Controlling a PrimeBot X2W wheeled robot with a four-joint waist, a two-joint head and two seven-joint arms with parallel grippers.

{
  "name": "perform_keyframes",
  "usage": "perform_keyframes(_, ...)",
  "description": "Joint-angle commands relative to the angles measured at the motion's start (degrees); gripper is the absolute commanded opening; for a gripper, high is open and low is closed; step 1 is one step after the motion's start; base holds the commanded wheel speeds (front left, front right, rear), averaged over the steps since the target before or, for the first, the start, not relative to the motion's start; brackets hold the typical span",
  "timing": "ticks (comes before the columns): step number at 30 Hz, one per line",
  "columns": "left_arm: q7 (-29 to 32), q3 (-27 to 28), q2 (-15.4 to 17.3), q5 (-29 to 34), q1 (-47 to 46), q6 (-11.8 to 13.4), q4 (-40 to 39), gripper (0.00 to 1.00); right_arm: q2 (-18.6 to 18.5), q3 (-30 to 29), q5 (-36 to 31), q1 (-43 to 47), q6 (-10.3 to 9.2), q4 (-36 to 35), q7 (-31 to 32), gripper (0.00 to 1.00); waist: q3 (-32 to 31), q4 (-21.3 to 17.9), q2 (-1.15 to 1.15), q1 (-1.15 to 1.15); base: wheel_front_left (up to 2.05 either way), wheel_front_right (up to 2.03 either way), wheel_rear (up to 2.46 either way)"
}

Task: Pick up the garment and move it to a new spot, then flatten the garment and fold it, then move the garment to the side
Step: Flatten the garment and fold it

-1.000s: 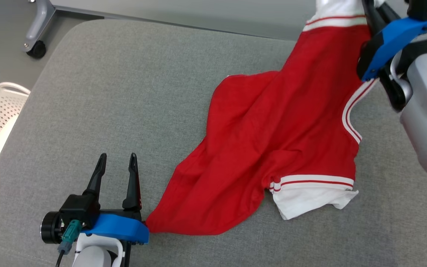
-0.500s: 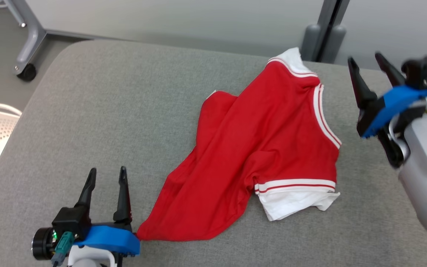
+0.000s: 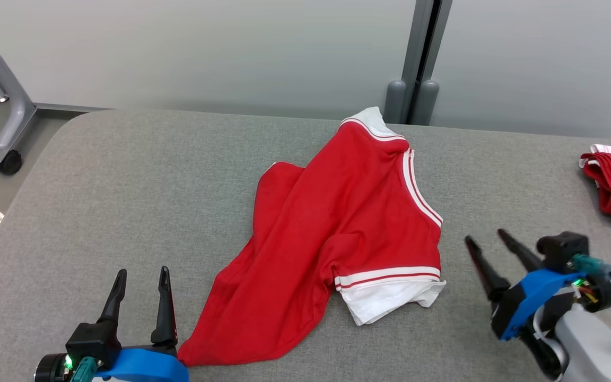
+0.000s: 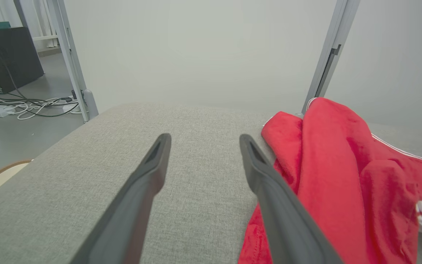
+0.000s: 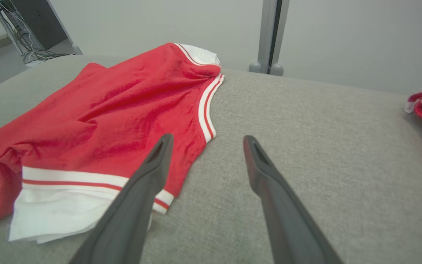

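Rumpled red garment (image 3: 332,233), white-striped trim, seemingly half-spread on grey cushion (image 3: 125,185)

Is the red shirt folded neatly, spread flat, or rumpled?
Rumpled. The red shirt lies loose on the grey cushion, with raised creases across its body and its white sleeve end crumpled.

Left gripper (image 3: 142,270) and right gripper (image 3: 484,235) both empty, fingers (image 3: 164,302) spread apart.
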Motion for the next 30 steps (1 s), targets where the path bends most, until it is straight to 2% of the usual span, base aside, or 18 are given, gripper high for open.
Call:
perform_keyframes(1, -0.3, 0.4, 0.0, 0.2, 0.3, 0.0, -0.2, 1.00, 0.5, 0.6, 0.3, 1.1, 0.03, -0.8, 0.7, 1.00, -0.1, -0.3, 0.00, 0.01, 0.00, 0.00, 0.00)
perform_keyframes(4, -0.3, 0.2, 0.0, 0.4, 0.0, -0.3, -0.2, 1.00, 0.7, 1.8, 0.3, 1.0, 0.03, -2.1, 2.4, 1.00, 0.2, -0.5, 0.00, 0.01, 0.00, 0.00, 0.00)
perform_keyframes(9, -0.3, -0.6, -0.1, 0.4, -1.3, -0.6, -0.1, 1.00, 2.1, 3.2, -0.2, -2.0, 0.03, 0.0, 6.3, 1.00, 1.1, 0.4, 0.00, 0.01, 0.00, 0.00, 0.00)
perform_keyframes(19, -0.3, -2.7, -0.1, -1.0, -2.4, 0.3, -0.1, 1.00, 5.6, 6.9, -1.2, -7.2, 0.02, 11.4, 11.5, 1.00, 3.0, 2.8, 0.00, 0.01, 0.00, 0.00, 0.00)
perform_keyframes(20, -0.3, -2.9, -0.1, -1.1, -2.5, 0.4, -0.1, 1.00, 5.9, 7.4, -0.9, -7.4, 0.03, 11.8, 11.5, 0.36, 3.1, 3.0, 0.00, 0.01, 0.00, 0.00, 0.00)
perform_keyframes(21, -0.3, -3.0, -0.1, -1.2, -2.5, 0.5, -0.1, 1.00, 5.9, 7.8, -0.4, -7.7, 0.02, 12.1, 11.2, 0.00, 3.2, 3.1, 0.00, 0.01, 0.00, 0.00, 0.00)
perform_keyframes(30, -0.3, -2.9, -0.1, -1.6, -2.4, 0.8, 0.1, 1.00, 0.9, 4.4, 2.0, -12.7, 0.02, 16.5, 4.6, 0.00, 2.7, 3.4, 0.00, 0.01, 0.00, 0.00, 0.00)
